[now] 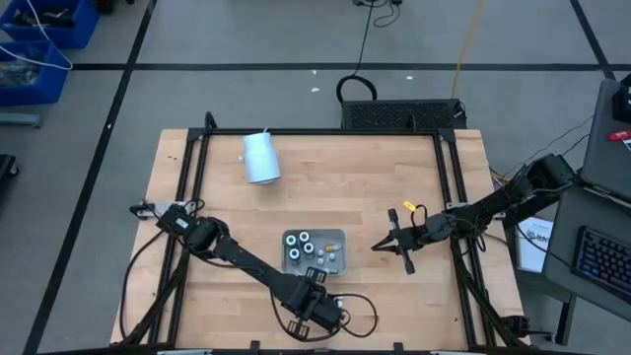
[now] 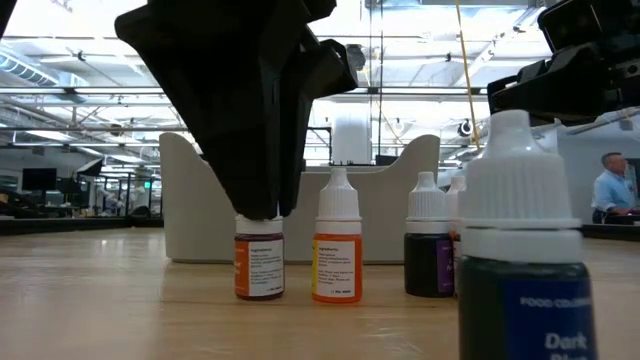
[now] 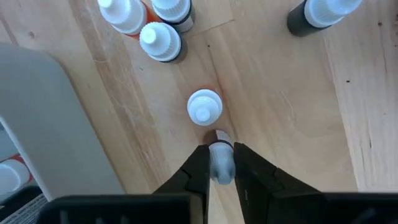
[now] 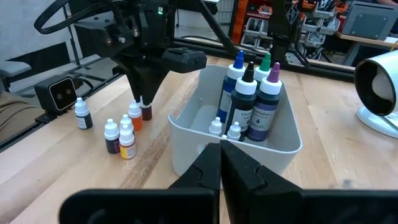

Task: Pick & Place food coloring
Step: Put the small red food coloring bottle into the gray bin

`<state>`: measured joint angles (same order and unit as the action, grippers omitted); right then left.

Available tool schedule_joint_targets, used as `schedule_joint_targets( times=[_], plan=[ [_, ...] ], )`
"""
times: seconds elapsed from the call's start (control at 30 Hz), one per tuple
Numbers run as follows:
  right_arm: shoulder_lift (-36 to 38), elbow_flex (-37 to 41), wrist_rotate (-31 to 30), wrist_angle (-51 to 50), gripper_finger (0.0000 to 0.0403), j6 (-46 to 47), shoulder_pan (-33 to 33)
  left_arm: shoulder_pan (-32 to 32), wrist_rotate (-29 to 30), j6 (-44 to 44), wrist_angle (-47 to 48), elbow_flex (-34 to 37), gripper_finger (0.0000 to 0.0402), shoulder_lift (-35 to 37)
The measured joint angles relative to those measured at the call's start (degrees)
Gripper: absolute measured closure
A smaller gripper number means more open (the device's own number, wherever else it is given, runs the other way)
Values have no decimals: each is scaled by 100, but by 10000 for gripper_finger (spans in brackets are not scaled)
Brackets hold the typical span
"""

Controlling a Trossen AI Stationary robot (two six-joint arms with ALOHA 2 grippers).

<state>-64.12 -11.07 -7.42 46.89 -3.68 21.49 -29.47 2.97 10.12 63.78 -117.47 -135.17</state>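
Observation:
Small white-capped food coloring bottles [image 3: 204, 107] stand on their bases on the wood near the table's near edge, beside the grey tray [image 1: 337, 237]. The tray [image 4: 283, 146] holds taller dark bottles [image 4: 249, 102] with coloured tips and a few small ones. My left gripper [image 3: 221, 149] is down among the loose bottles, shut on an orange-labelled one [image 2: 259, 265]. In the high view the left gripper [image 1: 317, 281] sits just near of the tray. My right gripper [image 1: 380, 245] hovers right of the tray, shut [image 4: 221, 148] and holding nothing. My left gripper pinches the white cap [image 3: 221, 167] of the small orange-labelled bottle between its two fingers. The fingers [image 2: 262, 190] come from above, pointing down. The bottle stays upright, and its base [image 2: 259, 296] looks level with its neighbours' on the table.
A large white cylinder [image 1: 260, 158] lies on its side near the table's far left. An orange bottle [image 2: 337, 250] and a dark one stand close to the held bottle, a small dark-blue one well apart from it. A person [image 2: 610, 190] stands in the room behind.

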Motion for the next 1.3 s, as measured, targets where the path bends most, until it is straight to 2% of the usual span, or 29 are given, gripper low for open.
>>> schedule_joint_targets(
  times=[0.13, 0.23, 0.43, 0.53, 0.7, 0.77, 1.07, 1.3],
  plan=[
    [0, 0, 0, 0, 403, 1, -1, 0, -52, -21, 175, -4, 348, 133],
    [0, 0, 0, 0, 403, 2, 1, 11, -4, -40, 504, -314, 348, 268],
    [0, 0, -2, 4, 403, 0, -1, 243, 730, -341, 1269, -1489, 348, 301],
    [0, 0, -1, 4, 403, 1, 1, 571, 915, -396, 1248, -1684, 348, 316],
    [0, -2, -2, -1, 403, 2, 1, 967, 903, -617, 1238, -1398, 348, 248],
    [0, -2, -2, -10, 403, 2, 1, 1028, 717, -670, 1067, -1191, 348, 246],
    [0, -2, -2, -42, 403, -33, -1, 1087, 413, -740, 430, -612, 348, 235],
    [0, -2, -2, -41, 403, -44, 0, 1091, 476, -715, -17, -196, 348, 237]
  ],
)
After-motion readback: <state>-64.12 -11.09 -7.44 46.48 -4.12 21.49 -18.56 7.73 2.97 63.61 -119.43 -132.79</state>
